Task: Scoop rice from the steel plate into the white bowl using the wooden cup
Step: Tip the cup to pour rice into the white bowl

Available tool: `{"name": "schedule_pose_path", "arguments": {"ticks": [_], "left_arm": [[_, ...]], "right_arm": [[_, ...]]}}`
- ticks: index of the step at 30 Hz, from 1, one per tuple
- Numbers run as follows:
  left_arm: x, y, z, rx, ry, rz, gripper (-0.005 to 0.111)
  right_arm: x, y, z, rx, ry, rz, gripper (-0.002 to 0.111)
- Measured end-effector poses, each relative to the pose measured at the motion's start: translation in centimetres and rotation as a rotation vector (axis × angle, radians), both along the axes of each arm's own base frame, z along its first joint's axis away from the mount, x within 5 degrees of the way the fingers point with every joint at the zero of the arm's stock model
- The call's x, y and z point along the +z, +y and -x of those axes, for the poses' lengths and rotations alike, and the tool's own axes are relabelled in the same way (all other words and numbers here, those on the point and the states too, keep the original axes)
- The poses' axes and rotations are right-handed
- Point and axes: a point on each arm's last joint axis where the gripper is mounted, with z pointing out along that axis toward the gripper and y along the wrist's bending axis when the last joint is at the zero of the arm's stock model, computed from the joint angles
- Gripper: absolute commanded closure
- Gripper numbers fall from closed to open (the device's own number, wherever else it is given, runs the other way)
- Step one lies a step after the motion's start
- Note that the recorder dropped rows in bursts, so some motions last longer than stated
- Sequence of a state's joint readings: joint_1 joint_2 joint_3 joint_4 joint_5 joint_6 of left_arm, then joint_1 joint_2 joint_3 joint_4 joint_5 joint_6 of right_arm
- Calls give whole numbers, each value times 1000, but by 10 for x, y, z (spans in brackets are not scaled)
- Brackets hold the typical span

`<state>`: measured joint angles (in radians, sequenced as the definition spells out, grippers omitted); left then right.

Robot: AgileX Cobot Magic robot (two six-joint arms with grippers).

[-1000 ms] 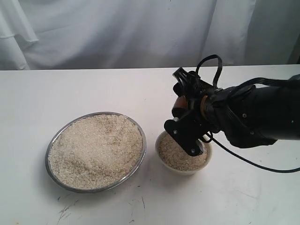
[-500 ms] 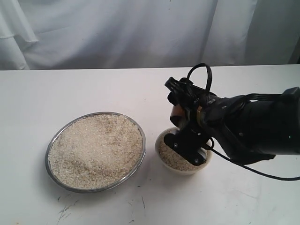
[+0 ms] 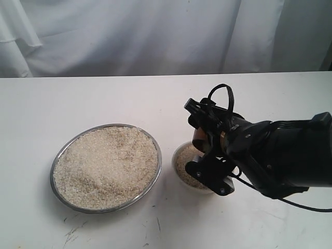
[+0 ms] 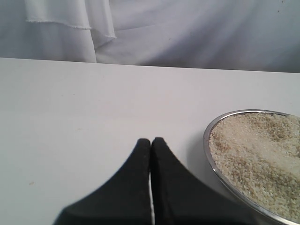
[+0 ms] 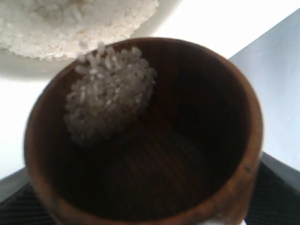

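No text, label, brand, number or sign can be read in any view.

Exterior high over table (image 3: 104, 98), left wrist low by steel plate (image 4: 206, 140), right wrist close into wooden cup (image 5: 187, 140)
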<state>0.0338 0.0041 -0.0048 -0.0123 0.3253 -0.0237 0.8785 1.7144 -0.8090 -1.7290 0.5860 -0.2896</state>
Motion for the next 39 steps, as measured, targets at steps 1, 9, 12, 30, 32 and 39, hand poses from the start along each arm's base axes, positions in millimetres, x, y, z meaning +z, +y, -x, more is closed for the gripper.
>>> {"name": "schedule_pose_path", "arguments": {"ticks": [1, 9, 12, 30, 32, 39], "left_arm": [[0, 0, 0, 0, 0, 0, 107], [0, 0, 0, 0, 0, 0, 107], [0, 0, 0, 0, 0, 0, 107], [0, 0, 0, 0, 0, 0, 107], [0, 0, 0, 0, 0, 0, 107], [0, 0, 0, 0, 0, 0, 107]], "right_arm": [[0, 0, 0, 4, -3, 6, 108], [2, -1, 0, 20, -34, 70, 108], [2, -1, -1, 24, -37, 78, 108], [18, 8, -4, 31, -111, 97, 108], [18, 11, -2, 49, -118, 114, 108], [25, 21, 4, 88, -155, 146, 108]]}}
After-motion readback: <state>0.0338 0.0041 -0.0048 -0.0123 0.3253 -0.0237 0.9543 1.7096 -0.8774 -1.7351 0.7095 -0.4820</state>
